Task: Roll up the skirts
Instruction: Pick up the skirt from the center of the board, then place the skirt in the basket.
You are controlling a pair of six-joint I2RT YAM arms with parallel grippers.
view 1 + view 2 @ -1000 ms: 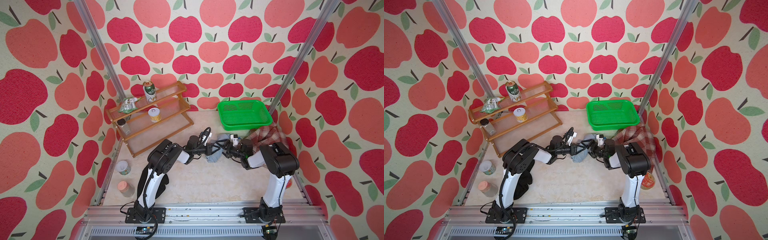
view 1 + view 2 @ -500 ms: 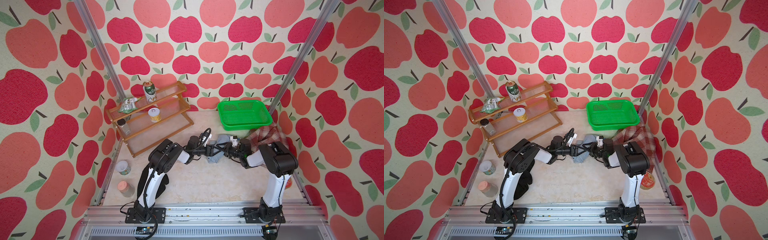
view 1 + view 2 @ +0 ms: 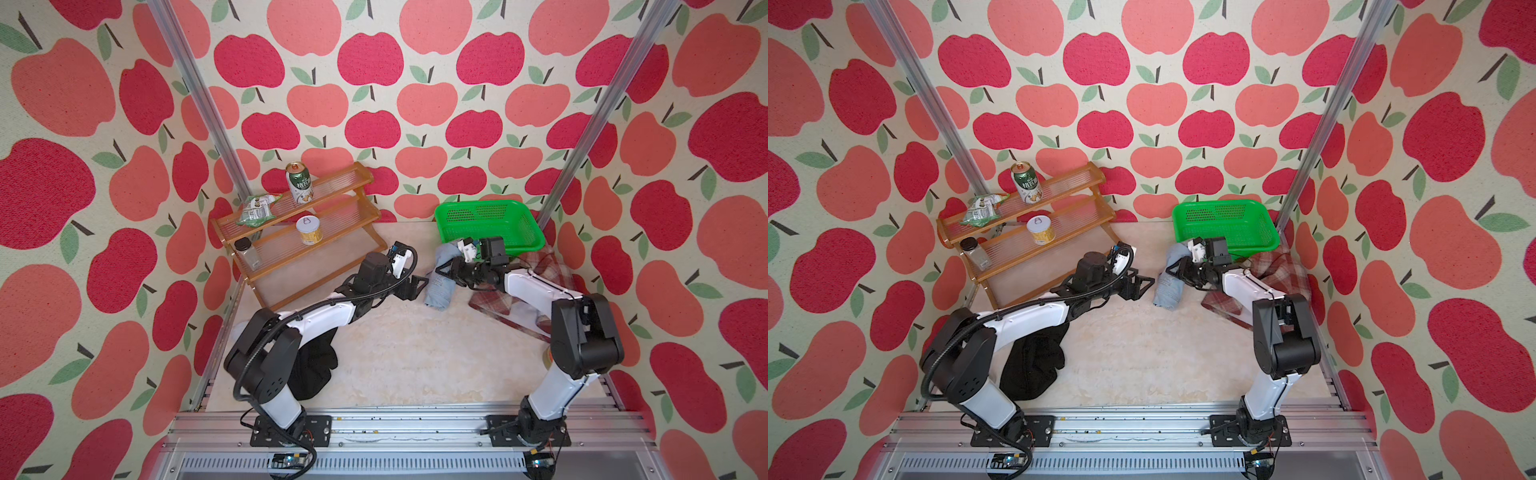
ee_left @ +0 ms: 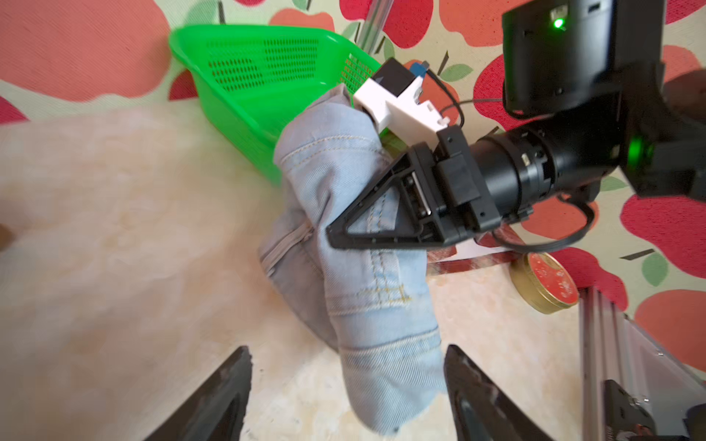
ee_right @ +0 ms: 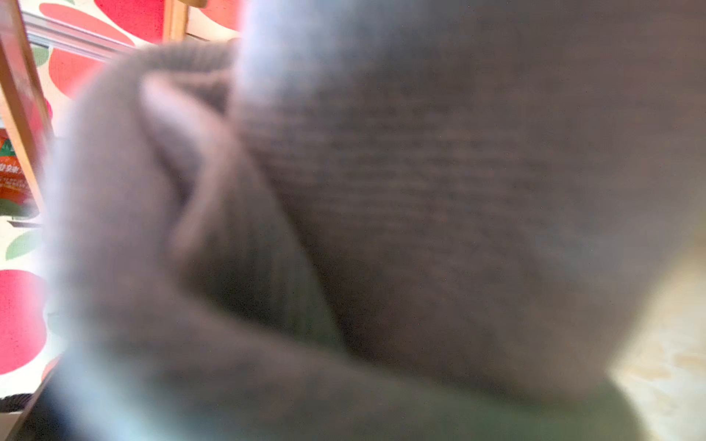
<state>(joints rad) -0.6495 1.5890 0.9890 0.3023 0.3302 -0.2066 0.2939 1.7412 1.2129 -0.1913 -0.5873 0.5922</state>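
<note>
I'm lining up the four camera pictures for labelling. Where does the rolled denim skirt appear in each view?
Top views: denim skirt mid-table, just before the green basket, the right gripper shut on it.
Left wrist: centre, beyond the open left gripper.
Right wrist: blurred cloth filling the picture.
Shared landmark: the green basket, except in the right wrist view.

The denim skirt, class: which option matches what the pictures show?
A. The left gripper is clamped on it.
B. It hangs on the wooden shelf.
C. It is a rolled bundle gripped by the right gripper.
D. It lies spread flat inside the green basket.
C: the denim skirt is a rolled bundle with the right gripper closed on it, while the left gripper stands open, clear of the cloth.
</note>
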